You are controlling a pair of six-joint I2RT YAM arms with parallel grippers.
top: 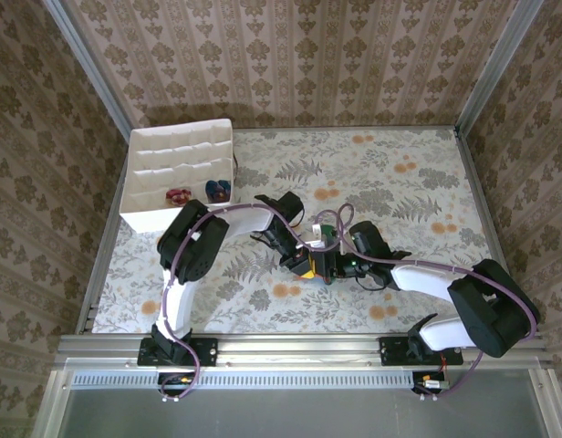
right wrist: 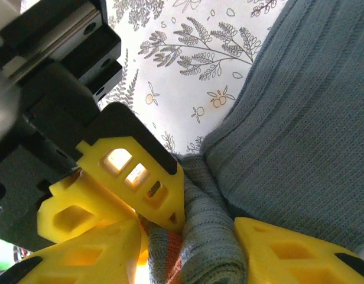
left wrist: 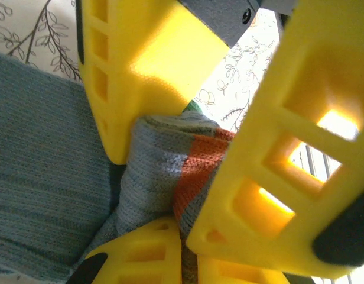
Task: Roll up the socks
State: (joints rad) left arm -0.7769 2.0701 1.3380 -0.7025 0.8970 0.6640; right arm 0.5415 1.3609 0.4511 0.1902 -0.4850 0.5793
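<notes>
The grey-blue sock (left wrist: 46,177) lies on the floral counter (top: 400,201) near its middle, where the two arms meet. In the left wrist view most of it spreads flat to one side. One end is gathered into a thick fold that carries an orange band (left wrist: 191,171), with a sliver of green just above the fold.

The left end effector (left wrist: 155,195) is clenched on that fold. One yellow finger (left wrist: 123,77) presses the grey-blue side and the other bears on the orange band. From above, this end effector (top: 295,255) sits just beside the right one, both tips low over the counter.

The right end effector (right wrist: 188,236) comes at the same fold from the opposite side. Its two yellow fingers (right wrist: 288,254) stand apart with bunched fabric filling the gap between them. I cannot tell whether they squeeze the fabric or merely flank it. In the right wrist view the flat body of the sock runs off to the upper right, and the other arm's black and yellow fingertip touches the fold from the left.

The white box (top: 140,214) stands at the far left corner of the counter, right beside the left arm. In its nearest row a red sock (top: 179,194) and a dark blue sock (top: 218,190) sit as small bundles in neighbouring compartments.
</notes>
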